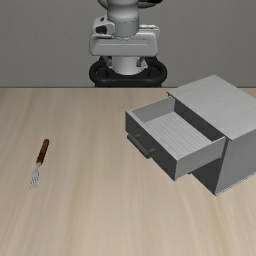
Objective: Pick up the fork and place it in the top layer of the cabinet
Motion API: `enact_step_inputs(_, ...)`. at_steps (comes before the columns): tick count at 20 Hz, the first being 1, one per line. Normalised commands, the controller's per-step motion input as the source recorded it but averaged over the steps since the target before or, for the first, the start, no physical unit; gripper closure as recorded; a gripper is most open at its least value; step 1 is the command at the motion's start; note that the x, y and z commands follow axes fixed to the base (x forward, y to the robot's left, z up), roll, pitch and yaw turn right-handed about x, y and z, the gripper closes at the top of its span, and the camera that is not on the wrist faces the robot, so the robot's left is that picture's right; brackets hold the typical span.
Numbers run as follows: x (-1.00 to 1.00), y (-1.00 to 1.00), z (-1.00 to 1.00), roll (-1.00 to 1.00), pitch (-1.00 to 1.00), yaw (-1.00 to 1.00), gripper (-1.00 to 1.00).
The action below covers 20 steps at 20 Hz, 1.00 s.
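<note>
A fork (39, 166) with a brown handle and silver tines lies flat on the wooden table (90, 215) at the exterior view's left, tines pointing toward the bottom of the view. A grey cabinet (228, 120) stands at the right, with its top drawer (175, 132) pulled out toward the left and nothing visible inside it. The gripper (122, 44) hangs high at the top centre, in front of the robot's base, far from both the fork and the cabinet and holding nothing that I can see.
The drawer's dark handle (141, 148) juts out toward the table's middle. The robot's black base (125, 72) sits at the table's far edge. Bare tabletop lies between the fork and the cabinet.
</note>
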Motion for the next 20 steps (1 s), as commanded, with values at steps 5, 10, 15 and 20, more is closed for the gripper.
enact_step_inputs(5, 0.0, -1.0, 0.0, 0.0, 0.0, 0.0, -1.0)
enact_step_inputs(10, 0.0, -1.0, 0.0, 0.0, 0.0, 0.0, -1.0)
enact_step_inputs(15, 0.0, -1.0, 0.0, 0.0, 0.0, 0.0, -1.0)
enact_step_inputs(20, 0.0, -1.0, 0.0, 0.0, 0.0, 0.0, -1.0)
